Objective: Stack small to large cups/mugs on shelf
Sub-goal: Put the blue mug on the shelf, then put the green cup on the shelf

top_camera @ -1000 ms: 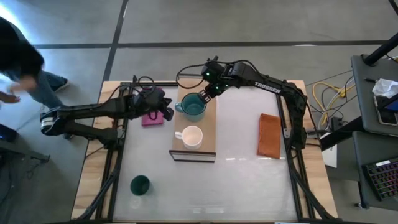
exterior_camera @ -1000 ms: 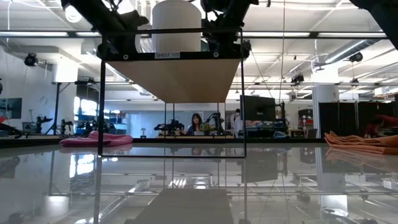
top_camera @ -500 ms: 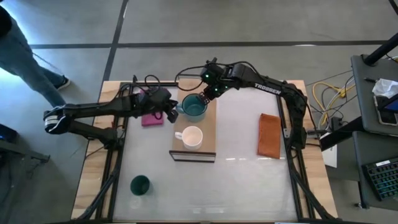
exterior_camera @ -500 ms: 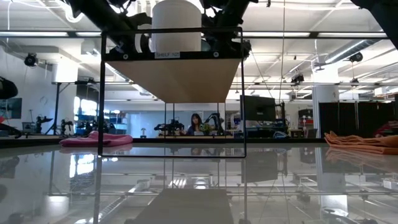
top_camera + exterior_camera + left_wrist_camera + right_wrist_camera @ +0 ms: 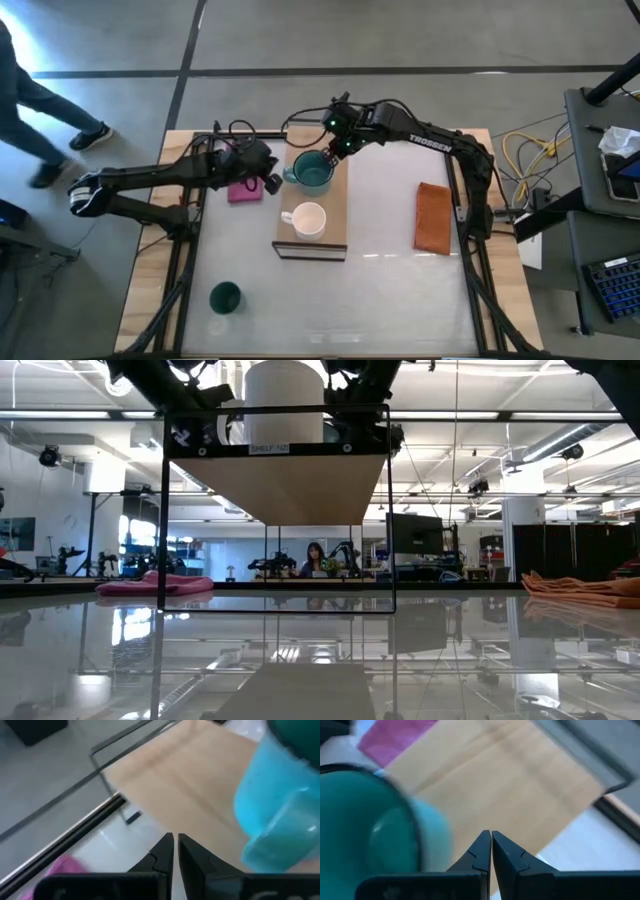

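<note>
The light-wood shelf (image 5: pixel 335 200) stands mid-table, and its board also shows in the low view (image 5: pixel 285 485). The teal mug (image 5: pixel 312 172) stands upright on the shelf's far end, its handle (image 5: pixel 287 178) toward the table's left. The white mug (image 5: pixel 308 220) stands on the shelf nearer the front and also shows in the low view (image 5: pixel 285 400). The dark green cup (image 5: pixel 225 297) stands on the table at the near left. My left gripper (image 5: pixel 272 182) is shut, just left of the teal mug's handle (image 5: pixel 280 845). My right gripper (image 5: pixel 335 150) is shut at the mug's far right side (image 5: pixel 370 820).
A pink cloth (image 5: pixel 245 190) lies left of the shelf under my left arm. An orange cloth (image 5: pixel 433 217) lies at the table's right. A person (image 5: pixel 40 110) walks on the floor beyond the table's left edge.
My left gripper has stayed just left of the teal mug's handle. The mugs have stayed where they were. The person at the left has walked on.
</note>
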### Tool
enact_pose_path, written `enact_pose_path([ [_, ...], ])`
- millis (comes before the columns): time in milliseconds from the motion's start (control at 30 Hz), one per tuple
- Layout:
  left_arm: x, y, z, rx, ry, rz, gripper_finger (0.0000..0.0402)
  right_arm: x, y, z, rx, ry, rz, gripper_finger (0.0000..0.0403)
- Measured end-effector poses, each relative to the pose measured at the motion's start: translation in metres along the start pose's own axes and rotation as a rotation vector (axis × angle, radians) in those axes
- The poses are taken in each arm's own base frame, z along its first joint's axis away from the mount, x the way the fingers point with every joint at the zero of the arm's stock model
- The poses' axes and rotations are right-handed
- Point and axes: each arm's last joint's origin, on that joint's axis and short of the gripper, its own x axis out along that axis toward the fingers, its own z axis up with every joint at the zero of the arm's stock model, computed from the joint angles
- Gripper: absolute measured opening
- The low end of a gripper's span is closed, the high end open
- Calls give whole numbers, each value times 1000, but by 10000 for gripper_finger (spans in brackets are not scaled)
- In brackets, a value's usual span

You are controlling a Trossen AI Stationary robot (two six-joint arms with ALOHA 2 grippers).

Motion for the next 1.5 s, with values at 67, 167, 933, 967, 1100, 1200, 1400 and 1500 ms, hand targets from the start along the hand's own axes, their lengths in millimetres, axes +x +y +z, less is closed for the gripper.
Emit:
enact_pose_path([
  [67, -6, 5, -1, 2, 25, -1, 11, -3, -9, 4, 4, -13, -13, 9],
  [167, -20, 10, -3, -13, 70, -136, 11, -11, -24, 9, 19, -38, -27, 9],
  [933, -115, 14, -74, -129, 662, -528, 141, -29, -60, -8, 13, 162, -182, 219],
  [967, -119, 12, -76, -131, 675, -553, 142, -31, -57, -11, 2, 176, -183, 219],
  [1100, -136, 3, -84, -91, 715, -616, 139, -45, -46, -20, -43, 183, -167, 219],
  [1200, -144, -8, -91, -48, 733, -637, 137, -55, -41, -25, -50, 168, -154, 219],
  [1400, -155, -46, -101, 86, 759, -663, 137, -75, -44, -37, -34, 142, -143, 219],
  [1500, -154, -64, -111, 130, 807, -604, 137, -78, -47, -43, -12, 143, -147, 219],
])
